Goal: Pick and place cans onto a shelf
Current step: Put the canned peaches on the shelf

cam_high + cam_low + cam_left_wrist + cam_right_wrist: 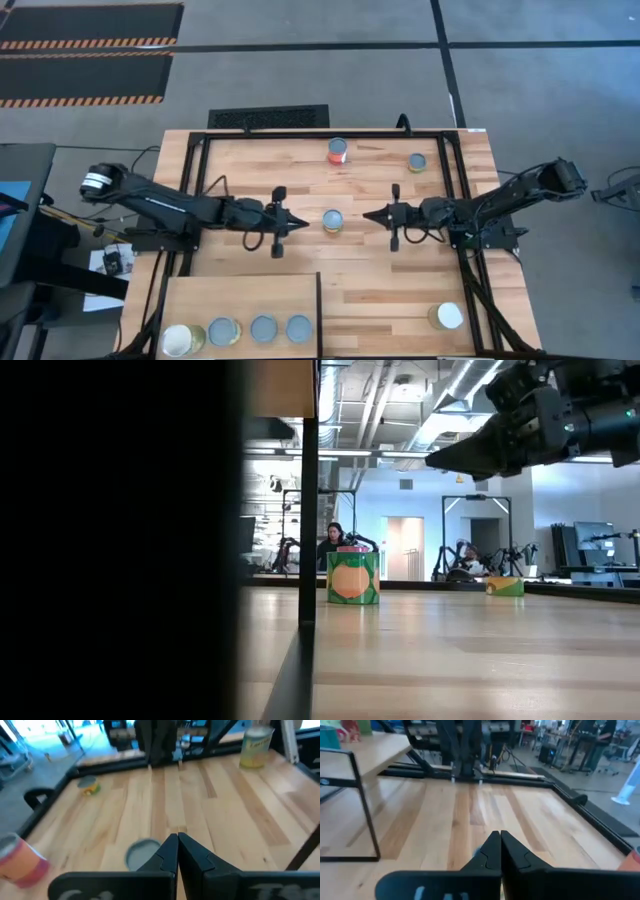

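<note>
1. The cans are small round tins, and from the high view you mostly just see their tops. One with a silvery-grey lid [333, 221] sits mid-frame on the table, right between the two arms' tips.
2. Toward the top of the frame there's a can with a red-orange label [338, 151], and to its right a smaller one with a yellow-green rim [417, 162]. In the low view, a can with a green label and an orange fruit print [353, 576] stands upright on the wood.
3. Lower right of the high view: a wider white-topped can [448, 316] with a yellowish side, standing alone.
4. The shelf [240, 290] is a plain pale wooden panel at the bottom left, smooth and rectangular. Four cans stand on it in a row along the bottom edge: a wide white-topped one [178, 340], one with a yellow-green rim [223, 331], and two grey-lidded ones [264, 328] [299, 327].
5. The tabletop [380, 270] is plank-striped light wood with a thin black metal frame around it.
6. The left gripper [300, 224] hovers just left of the middle can, fingers pressed together with nothing held. The left wrist view shows the two dark pads touching, with the grey lid just beside the tips.
7. The right gripper [368, 216] mirrors it from the right side, fingers closed tight and empty.
</note>
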`<act>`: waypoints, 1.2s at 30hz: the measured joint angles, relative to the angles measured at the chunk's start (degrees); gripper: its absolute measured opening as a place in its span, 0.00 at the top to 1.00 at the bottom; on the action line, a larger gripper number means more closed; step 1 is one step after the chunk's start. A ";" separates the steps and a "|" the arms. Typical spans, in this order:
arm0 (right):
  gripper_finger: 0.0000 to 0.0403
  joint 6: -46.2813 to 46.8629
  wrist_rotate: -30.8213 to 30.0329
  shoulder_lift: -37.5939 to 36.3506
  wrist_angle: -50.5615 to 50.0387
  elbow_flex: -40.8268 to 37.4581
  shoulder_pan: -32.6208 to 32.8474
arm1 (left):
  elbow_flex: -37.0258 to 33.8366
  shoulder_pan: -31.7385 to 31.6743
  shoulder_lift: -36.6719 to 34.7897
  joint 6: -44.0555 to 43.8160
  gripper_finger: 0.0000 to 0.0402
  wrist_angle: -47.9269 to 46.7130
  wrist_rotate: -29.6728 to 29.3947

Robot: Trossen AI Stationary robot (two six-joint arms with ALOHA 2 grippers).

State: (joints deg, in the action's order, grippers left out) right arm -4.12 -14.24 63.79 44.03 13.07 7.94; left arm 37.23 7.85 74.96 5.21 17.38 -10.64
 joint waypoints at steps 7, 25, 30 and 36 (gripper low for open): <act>0.98 0.88 0.15 0.02 0.01 -0.51 1.15 | 3.98 -2.03 9.98 -1.56 1.00 0.39 4.78; 0.97 0.62 0.04 0.04 -0.29 -0.51 0.97 | 15.63 -5.37 27.45 7.28 0.74 -3.08 1.44; 0.97 0.62 0.04 0.04 -0.23 -0.51 0.97 | 15.69 -6.79 27.45 8.41 0.71 -4.81 2.24; 0.97 0.64 0.04 0.04 -0.21 -0.51 0.97 | 15.89 -7.61 28.33 9.53 0.72 -5.17 4.60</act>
State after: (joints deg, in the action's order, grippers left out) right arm -3.49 -14.20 63.83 43.83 12.56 8.91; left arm 53.12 0.24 103.29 14.73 12.21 -6.04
